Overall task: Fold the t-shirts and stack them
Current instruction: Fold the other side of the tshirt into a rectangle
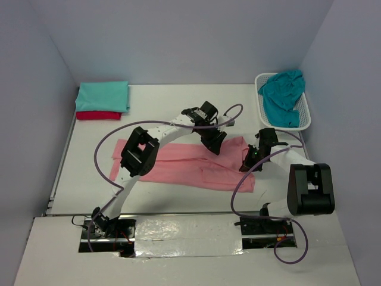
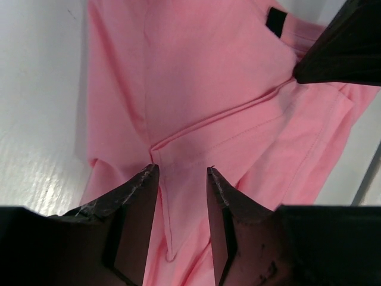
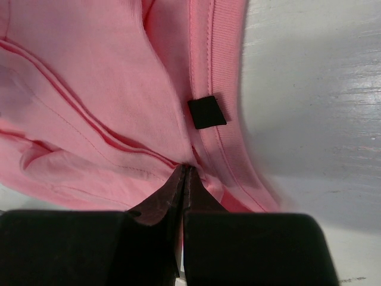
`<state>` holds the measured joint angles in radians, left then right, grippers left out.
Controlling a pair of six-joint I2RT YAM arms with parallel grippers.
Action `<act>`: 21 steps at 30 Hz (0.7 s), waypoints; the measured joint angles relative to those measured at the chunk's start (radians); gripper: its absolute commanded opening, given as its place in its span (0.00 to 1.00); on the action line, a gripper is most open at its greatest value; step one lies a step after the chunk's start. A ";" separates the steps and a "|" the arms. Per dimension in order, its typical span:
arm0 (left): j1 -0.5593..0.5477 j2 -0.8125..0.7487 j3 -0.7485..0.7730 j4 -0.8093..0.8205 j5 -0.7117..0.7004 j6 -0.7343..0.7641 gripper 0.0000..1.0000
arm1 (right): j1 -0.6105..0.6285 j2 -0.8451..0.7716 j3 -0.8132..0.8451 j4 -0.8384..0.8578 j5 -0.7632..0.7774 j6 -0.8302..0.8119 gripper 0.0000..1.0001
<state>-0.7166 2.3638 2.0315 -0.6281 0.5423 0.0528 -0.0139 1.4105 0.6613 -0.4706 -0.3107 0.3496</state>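
The salmon pink t-shirt (image 1: 178,165) lies spread across the middle of the table. My left gripper (image 1: 213,143) hovers over its upper right part. In the left wrist view it (image 2: 181,173) is open, its fingertips (image 2: 150,174) either side of a sleeve seam on the pink cloth (image 2: 202,77). My right gripper (image 1: 247,164) is at the shirt's right end. In the right wrist view it (image 3: 187,168) is shut, pinching pink cloth just below the collar band and its black tag (image 3: 207,112). A mint-teal t-shirt (image 1: 102,94) lies folded on a crimson red t-shirt (image 1: 98,115) at the back left. The teal-blue t-shirt (image 1: 282,95) is crumpled in the basket.
A white lattice basket (image 1: 305,116) stands at the back right by the wall. Grey walls close the table on three sides. The right arm's finger (image 2: 342,47) shows dark at the top right of the left wrist view. Purple cables loop over the shirt.
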 measured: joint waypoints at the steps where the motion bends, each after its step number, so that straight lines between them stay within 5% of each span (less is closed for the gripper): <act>1: -0.004 0.008 0.000 0.000 -0.008 -0.001 0.50 | 0.000 0.000 0.000 0.000 0.000 0.000 0.00; 14: -0.018 0.029 0.002 0.000 -0.115 0.000 0.57 | 0.000 0.000 0.000 0.000 0.000 -0.003 0.00; 21: -0.018 0.029 0.002 0.000 -0.050 -0.006 0.47 | 0.000 0.000 0.000 0.000 0.003 -0.005 0.00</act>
<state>-0.7345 2.3924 2.0331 -0.6277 0.4923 0.0471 -0.0139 1.4105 0.6617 -0.4709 -0.3077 0.3447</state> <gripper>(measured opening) 0.488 0.007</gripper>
